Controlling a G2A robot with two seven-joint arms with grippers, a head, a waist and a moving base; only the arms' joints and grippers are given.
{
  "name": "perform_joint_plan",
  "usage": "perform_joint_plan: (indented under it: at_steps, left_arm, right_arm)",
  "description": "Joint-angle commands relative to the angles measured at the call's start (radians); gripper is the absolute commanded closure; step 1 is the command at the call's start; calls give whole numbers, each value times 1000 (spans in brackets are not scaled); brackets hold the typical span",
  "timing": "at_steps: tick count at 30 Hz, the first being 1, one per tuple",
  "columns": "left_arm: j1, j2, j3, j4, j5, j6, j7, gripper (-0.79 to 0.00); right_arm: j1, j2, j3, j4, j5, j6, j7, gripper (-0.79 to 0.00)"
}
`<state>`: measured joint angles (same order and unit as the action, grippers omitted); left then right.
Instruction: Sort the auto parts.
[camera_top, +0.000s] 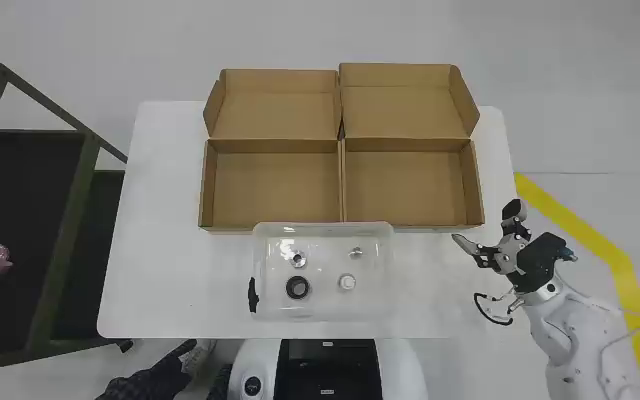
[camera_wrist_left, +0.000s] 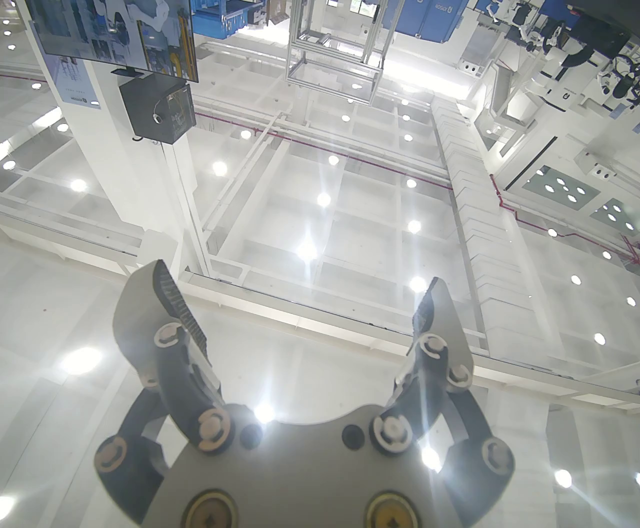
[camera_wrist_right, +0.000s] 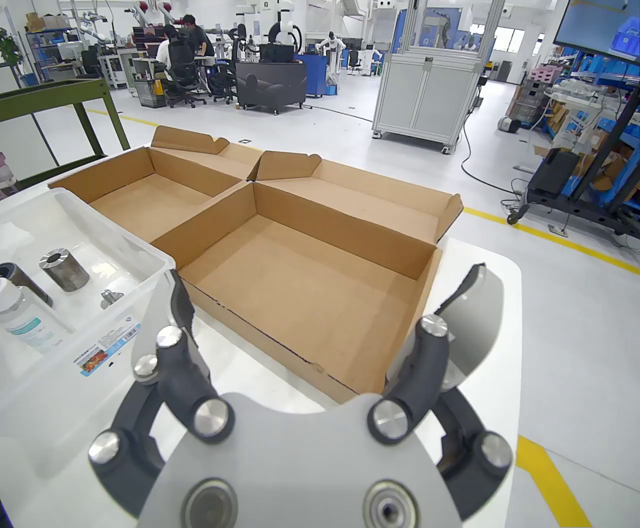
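I'm holding the right jaws wide open and empty at the counter's (camera_top: 160, 250) right edge, just beside the right cardboard box (camera_wrist_right: 305, 285). The left jaws are gaping too, pointing at the ceiling. The auto parts, a steel cylinder (camera_wrist_right: 64, 270) among them, are sitting in the clear bin (camera_wrist_right: 120, 226).

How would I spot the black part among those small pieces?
Look at the clear tub in front of the two cardboard boxes. On its side nearest the robot, beside the small bottle, sits a short tube, the only black piece.
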<state>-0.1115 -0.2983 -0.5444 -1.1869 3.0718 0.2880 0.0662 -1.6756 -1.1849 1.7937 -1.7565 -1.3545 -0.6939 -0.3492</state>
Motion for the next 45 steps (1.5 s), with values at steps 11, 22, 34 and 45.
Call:
perform_joint_plan:
  at_steps: [11,22,34,45]
  left_arm:
    - [0,0,0,0,0,0,0,-784]
    - [0,0,0,0,0,0,0,-785]
    - [0,0,0,0,0,0,0,-785]
    - [0,0,0,0,0,0,0,-785]
  right_arm:
    - [0,0,0,0,0,0,0,-785]
    - [27,7,-17,-11,42,-61,95,-785]
    - [50,28,-113,-176,-66,-266,177,-785]
    - [63,40,-276,-250,-197,-318,243,-785]
